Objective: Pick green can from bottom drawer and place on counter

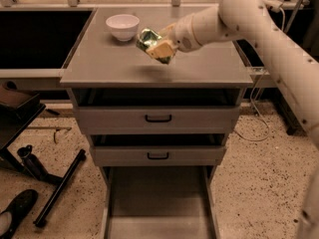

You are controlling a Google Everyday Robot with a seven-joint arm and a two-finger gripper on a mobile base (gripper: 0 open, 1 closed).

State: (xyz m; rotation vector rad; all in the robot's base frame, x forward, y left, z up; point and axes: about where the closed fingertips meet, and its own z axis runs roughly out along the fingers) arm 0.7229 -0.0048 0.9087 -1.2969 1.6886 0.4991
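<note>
My gripper point(158, 47) is shut on the green can point(148, 39) and holds it tilted in the air above the middle of the counter point(199, 66), to the right of the white bowl. The can's shiny green side and silver end show at the gripper's left. The can casts a shadow on the counter just below it. The bottom drawer point(158, 208) is pulled fully open at the foot of the cabinet, and its flat floor is bare.
A white bowl point(122, 26) stands at the back left of the counter. Two shallower drawers with black handles point(158, 118) sit slightly open above the bottom drawer. A black bar point(59, 188) and a shoe point(15, 210) lie on the floor at the left.
</note>
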